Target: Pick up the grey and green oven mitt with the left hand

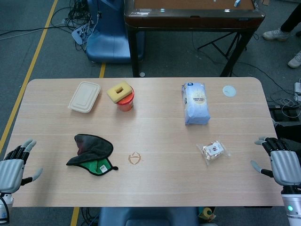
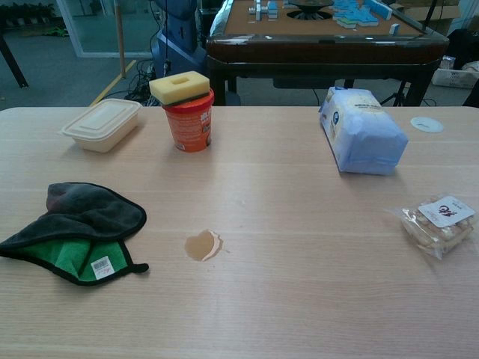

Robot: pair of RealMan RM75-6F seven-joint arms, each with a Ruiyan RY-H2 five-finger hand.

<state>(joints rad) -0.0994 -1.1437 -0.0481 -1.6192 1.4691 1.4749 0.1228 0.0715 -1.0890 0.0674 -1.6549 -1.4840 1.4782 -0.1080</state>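
Observation:
The grey and green oven mitt (image 1: 91,153) lies crumpled flat on the wooden table (image 1: 155,188), left of centre; its dark grey side faces up and the green lining with a white tag shows at the front. The chest view shows the oven mitt (image 2: 75,241) at the lower left. My left hand (image 1: 14,167) hovers at the table's left edge, fingers spread, holding nothing, well to the left of the mitt. Over the right edge my right hand (image 1: 281,162) is also open and empty. Neither hand appears in the chest view.
A beige lidded food box (image 1: 85,96) and an orange cup topped by a yellow sponge (image 1: 122,95) stand behind the mitt. A blue-white bag (image 1: 195,103), a small snack packet (image 1: 214,150) and a white disc (image 1: 229,91) lie on the right half.

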